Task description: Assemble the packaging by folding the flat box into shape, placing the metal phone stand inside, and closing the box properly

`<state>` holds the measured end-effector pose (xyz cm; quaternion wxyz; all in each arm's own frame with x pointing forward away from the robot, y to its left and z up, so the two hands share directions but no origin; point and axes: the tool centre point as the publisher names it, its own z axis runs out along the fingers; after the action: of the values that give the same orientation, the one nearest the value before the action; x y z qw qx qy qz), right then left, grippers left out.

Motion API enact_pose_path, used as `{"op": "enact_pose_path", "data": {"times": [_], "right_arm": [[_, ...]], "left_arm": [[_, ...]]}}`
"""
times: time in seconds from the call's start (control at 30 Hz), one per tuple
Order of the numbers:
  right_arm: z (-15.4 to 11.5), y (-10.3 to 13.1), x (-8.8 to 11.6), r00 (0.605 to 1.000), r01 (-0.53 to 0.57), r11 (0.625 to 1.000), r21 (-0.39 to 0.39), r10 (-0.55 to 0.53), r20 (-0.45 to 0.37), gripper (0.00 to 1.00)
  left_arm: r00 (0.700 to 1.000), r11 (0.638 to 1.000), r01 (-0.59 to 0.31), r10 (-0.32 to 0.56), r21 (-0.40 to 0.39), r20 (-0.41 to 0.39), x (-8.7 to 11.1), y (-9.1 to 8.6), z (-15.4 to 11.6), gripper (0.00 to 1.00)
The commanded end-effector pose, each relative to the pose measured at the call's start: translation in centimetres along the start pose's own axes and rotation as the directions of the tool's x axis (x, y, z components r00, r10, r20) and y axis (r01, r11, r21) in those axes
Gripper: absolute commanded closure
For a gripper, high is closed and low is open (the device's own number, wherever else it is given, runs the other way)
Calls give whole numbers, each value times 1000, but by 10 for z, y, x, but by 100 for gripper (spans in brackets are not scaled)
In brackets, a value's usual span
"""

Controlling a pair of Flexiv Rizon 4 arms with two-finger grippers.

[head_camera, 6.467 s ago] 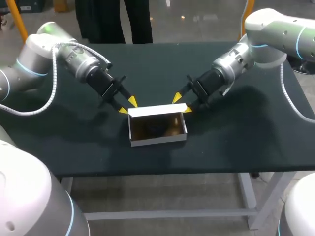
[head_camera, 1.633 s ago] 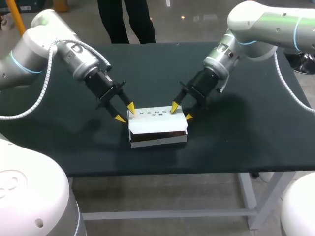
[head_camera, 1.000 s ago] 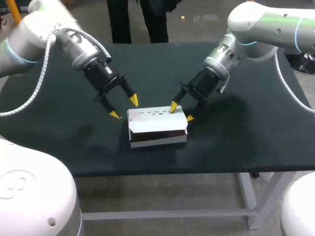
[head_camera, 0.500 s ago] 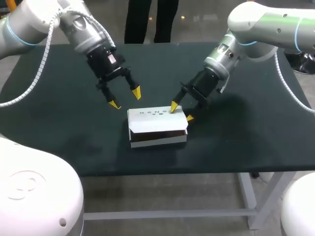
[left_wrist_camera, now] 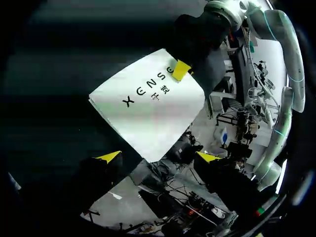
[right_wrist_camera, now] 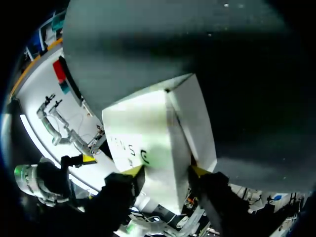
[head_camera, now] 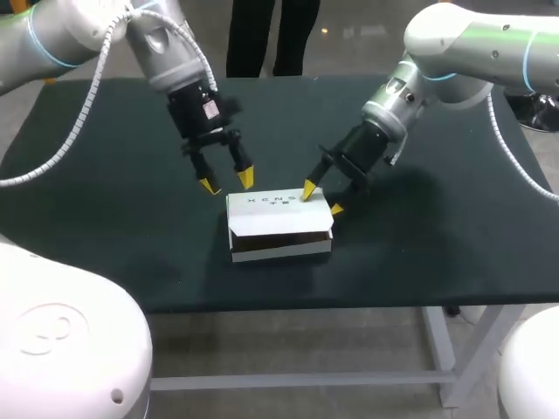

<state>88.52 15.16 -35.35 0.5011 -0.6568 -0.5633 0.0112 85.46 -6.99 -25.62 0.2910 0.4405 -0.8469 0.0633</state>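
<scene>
Since half a second ago my left arm [head_camera: 166,61] has swung further in toward the box [head_camera: 281,248], and its wrist has turned so that the left jaws point down at a slant. My right arm [head_camera: 454,44] has not shifted.

The left jaws hang spread over the bench [head_camera: 437,244], just behind the box's rear left corner, touching nothing; their yellow tips [head_camera: 246,178] are clear of the cardboard. From the left wrist, the white lid [left_wrist_camera: 148,113] lies ahead of these jaws, with its printed face up.

The right jaws are spread too, straddling the box's rear right corner. One of the right tips [head_camera: 309,188] rests on top of the lid near that corner. The other sits low, just beside the right end wall [right_wrist_camera: 195,123]; I cannot tell whether it touches. The right wrist view shows the corner edge running between the two fingers.

The box stands near the middle of the bench, toward its front edge. Its lid is lowered over the body, but a dark slit shows along the front, between the lid's edge and the front wall.
</scene>
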Motion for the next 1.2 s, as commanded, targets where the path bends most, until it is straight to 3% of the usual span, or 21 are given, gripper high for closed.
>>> {"op": "enact_pose_path", "data": {"times": [0.03,0.2,0.7,0.8,0.87,0.9,0.93,1.0,1.03,1.07,1.17,1.2], "right_arm": [[0,0,0,1000,0,1000,1,0,1,38],[0,0,0,1000,0,1000,1,0,1,40],[0,0,0,1000,0,1000,1,0,1,43],[0,0,0,1000,0,1000,1,0,1,44],[0,0,0,1000,0,1000,1,0,1,45],[0,0,0,1000,0,1000,1,0,1,45],[0,0,0,1000,0,1000,1,0,1,45],[0,0,0,1000,0,1000,1,0,1,45],[0,0,0,1000,0,1000,1,0,1,44],[0,0,0,1000,0,1000,1,0,1,44],[0,0,0,1000,0,1000,1,0,1,45],[0,0,0,1000,0,1000,1,0,1,44]], "left_arm": [[983,994,-109,112,-29,147,12,1,-3,0],[946,975,-210,221,-73,239,24,0,-2,0],[945,977,-195,211,-88,251,28,-3,-2,0],[892,941,-323,339,-103,299,25,-2,7,0],[835,898,-424,438,-117,332,24,1,12,0],[827,895,-432,442,-110,347,22,0,13,0],[793,876,-465,477,-128,380,23,1,16,0],[769,860,-492,502,-135,395,24,1,19,0],[739,842,-517,528,-151,419,25,2,22,0],[740,843,-517,527,-149,417,25,1,23,0],[691,813,-557,567,-171,448,26,0,27,0],[656,786,-586,602,-196,456,26,1,28,0]]}}
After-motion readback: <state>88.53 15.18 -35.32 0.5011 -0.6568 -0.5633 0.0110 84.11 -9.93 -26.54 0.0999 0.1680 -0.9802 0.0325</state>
